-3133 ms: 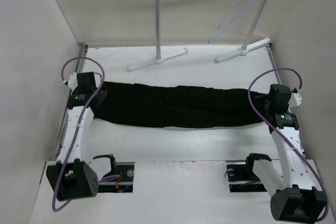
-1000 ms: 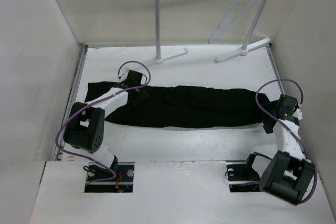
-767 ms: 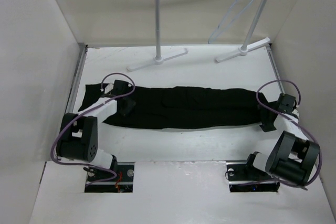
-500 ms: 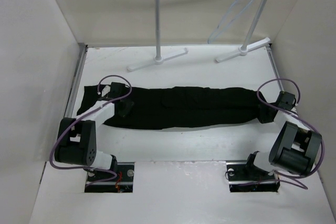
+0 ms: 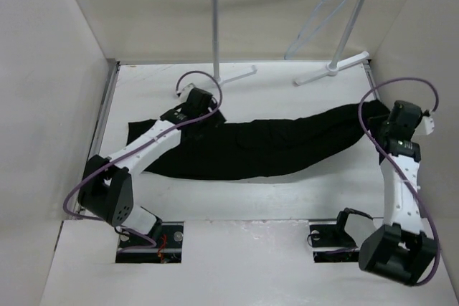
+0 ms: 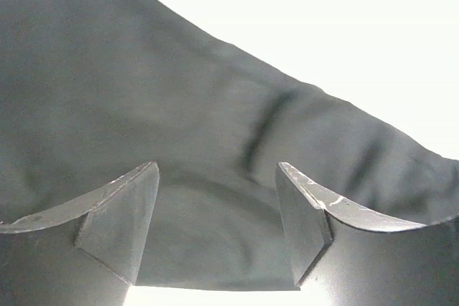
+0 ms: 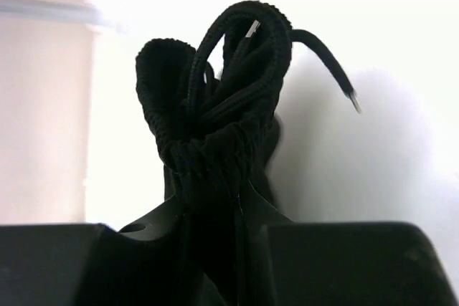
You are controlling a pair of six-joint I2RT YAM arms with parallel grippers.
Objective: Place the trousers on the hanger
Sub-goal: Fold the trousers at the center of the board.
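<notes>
While the trousers (image 5: 258,145) stretch left to right across the bench (image 5: 237,191), the right end effector (image 7: 215,206), clamped on their drawstring waist, sits nearer the hanger (image 5: 315,23) hanging farther back on that side, the left end effector (image 6: 216,170) gaping over a leg.

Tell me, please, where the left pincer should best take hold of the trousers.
On the trousers, probably around the middle, from above: the cloth lies flat on the table there, the open left pincer is over it, and the right pincer holds the bunched waist.
</notes>
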